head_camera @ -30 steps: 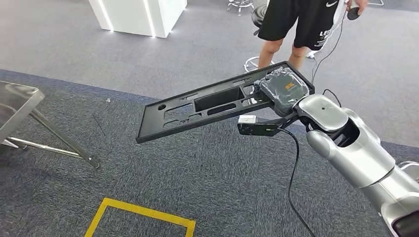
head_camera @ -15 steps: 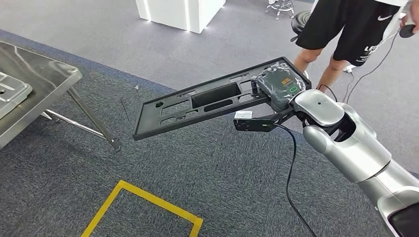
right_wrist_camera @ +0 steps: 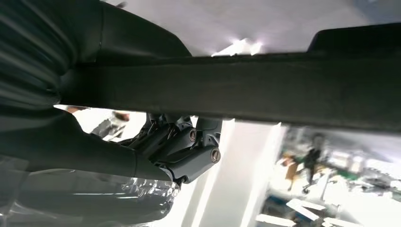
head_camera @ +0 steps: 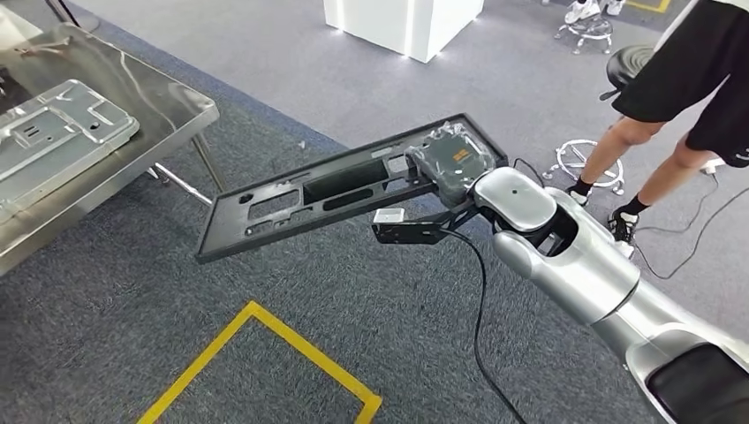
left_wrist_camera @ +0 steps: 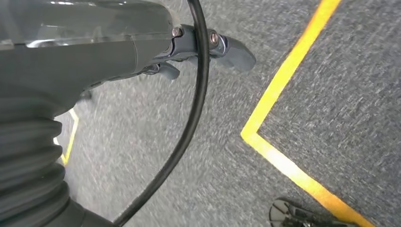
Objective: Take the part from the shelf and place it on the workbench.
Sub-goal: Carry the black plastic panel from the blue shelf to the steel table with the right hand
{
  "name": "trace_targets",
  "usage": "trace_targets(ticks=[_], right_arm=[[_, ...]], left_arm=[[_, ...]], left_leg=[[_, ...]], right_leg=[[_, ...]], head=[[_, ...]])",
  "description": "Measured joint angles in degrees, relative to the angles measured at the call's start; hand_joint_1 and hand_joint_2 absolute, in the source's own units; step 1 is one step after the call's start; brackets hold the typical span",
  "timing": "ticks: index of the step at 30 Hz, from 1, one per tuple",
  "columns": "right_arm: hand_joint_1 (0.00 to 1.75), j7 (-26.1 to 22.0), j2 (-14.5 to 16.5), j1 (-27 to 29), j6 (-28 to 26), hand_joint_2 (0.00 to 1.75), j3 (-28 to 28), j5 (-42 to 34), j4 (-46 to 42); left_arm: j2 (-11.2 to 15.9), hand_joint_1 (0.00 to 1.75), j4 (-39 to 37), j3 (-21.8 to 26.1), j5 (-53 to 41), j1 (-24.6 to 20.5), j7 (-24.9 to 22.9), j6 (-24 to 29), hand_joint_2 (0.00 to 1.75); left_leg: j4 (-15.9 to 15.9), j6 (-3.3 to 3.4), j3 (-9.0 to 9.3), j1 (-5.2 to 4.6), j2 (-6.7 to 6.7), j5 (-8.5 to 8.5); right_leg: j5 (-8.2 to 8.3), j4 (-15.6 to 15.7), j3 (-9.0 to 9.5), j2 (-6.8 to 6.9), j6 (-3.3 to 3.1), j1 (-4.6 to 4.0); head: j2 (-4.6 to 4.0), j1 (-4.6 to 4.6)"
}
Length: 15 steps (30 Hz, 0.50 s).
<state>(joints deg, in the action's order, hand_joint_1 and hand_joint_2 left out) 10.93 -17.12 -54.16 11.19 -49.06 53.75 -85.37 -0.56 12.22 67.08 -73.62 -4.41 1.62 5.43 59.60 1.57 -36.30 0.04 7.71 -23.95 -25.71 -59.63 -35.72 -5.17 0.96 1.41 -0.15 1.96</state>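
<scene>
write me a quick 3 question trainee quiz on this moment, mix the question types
1. True or false: the black part already lies on the workbench.
2. Which hand holds the black part? A) left hand B) right hand
3. Fill in: a yellow ___ line marks the carpet below the part.

Key:
1. False; the right hand holds it in the air, apart from the workbench.
2. B
3. tape

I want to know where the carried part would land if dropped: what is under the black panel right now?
Grey carpet lies under the black panel, with a yellow floor line nearer the robot. The right hand grips one end; the carpet directly beneath the panel is clear.
</scene>
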Motion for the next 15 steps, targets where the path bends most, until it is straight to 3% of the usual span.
trace_targets(ticks=[1,2,4,6,8,9,11,12,13,15], right_arm=[[1.75,0.13,0.73,-0.33,-0.01,1.75,-0.34,0.22,0.37],[1.75,0.29,1.60,-0.72,0.02,1.75,-0.72,0.57,0.79],[1.75,0.63,3.41,-1.68,0.15,1.75,-1.39,1.33,1.59],[1.75,0.89,5.18,-2.82,0.62,1.75,-1.94,1.64,2.42],[1.75,1.09,7.00,-4.11,1.42,1.75,-2.50,1.63,3.40],[1.75,1.18,7.91,-4.71,1.80,1.75,-2.83,1.64,3.89],[1.75,1.26,9.54,-5.78,2.30,1.75,-3.53,1.76,4.67],[1.75,1.31,10.31,-6.36,2.51,1.75,-3.85,1.92,5.00],[1.75,1.39,11.09,-7.05,2.78,1.75,-4.17,2.16,5.33],[1.75,1.58,12.79,-8.31,3.34,1.75,-4.90,2.63,5.94]], left_arm=[[0.12,0.00,0.00,0.01,-0.05,0.10,0.03,0.00,1.75],[0.15,0.00,-0.01,0.02,-0.13,0.32,0.08,0.01,1.75],[0.32,0.00,-0.03,0.04,-0.29,0.55,0.20,0.05,1.75],[0.45,0.00,-0.03,0.03,-0.59,0.29,0.41,0.12,1.75],[0.44,0.00,-0.04,0.02,-0.92,0.06,0.62,0.16,1.75],[0.41,0.00,-0.04,0.02,-1.07,0.09,0.70,0.19,1.75],[0.41,0.00,-0.03,0.02,-1.30,0.19,0.74,0.27,1.75],[0.42,0.00,-0.02,0.02,-1.40,0.17,0.75,0.32,1.75],[0.42,0.00,-0.02,0.02,-1.48,0.10,0.75,0.37,1.75],[0.40,0.00,-0.02,0.02,-1.73,-0.03,0.73,0.42,1.75]], left_leg=[[-0.20,-0.44,-0.24,0.14,0.78,0.13],[-0.17,-0.85,-0.36,0.19,0.73,0.10],[2.15,-1.53,-1.48,0.04,-2.05,-1.26],[8.71,-2.08,-4.74,0.28,-5.81,-4.26],[14.52,-2.55,-7.99,0.68,-7.00,-5.90],[14.79,-2.72,-8.30,0.87,-7.20,-5.30],[9.00,-2.90,-5.59,1.09,-8.14,-1.56],[5.16,-2.91,-3.64,0.93,-9.45,-0.02],[2.12,-2.64,-2.17,0.71,-10.47,0.99],[-0.03,-1.90,-1.20,0.25,-11.34,0.97]], right_leg=[[-0.02,0.34,0.15,0.72,-0.21,0.00],[0.05,0.72,0.42,1.49,-0.52,-0.02],[0.20,1.48,1.14,3.03,-1.24,0.12],[0.00,1.75,1.64,4.65,-1.72,-0.17],[-0.36,1.73,1.98,6.35,-1.88,-0.37],[-0.59,1.71,2.18,7.14,-1.86,-0.42],[-1.15,1.60,2.72,8.60,-1.60,-0.47],[-1.46,1.51,2.97,9.24,-1.39,-0.58],[-1.77,1.36,3.12,9.83,-1.11,-0.78],[-2.30,1.23,3.39,10.85,-0.60,-1.26]], head=[[0.00,-0.01],[0.00,-0.01],[0.00,0.01],[0.00,0.01],[0.00,0.01],[0.00,0.01],[0.00,0.01],[0.00,0.02],[0.00,0.01],[0.00,0.00]])
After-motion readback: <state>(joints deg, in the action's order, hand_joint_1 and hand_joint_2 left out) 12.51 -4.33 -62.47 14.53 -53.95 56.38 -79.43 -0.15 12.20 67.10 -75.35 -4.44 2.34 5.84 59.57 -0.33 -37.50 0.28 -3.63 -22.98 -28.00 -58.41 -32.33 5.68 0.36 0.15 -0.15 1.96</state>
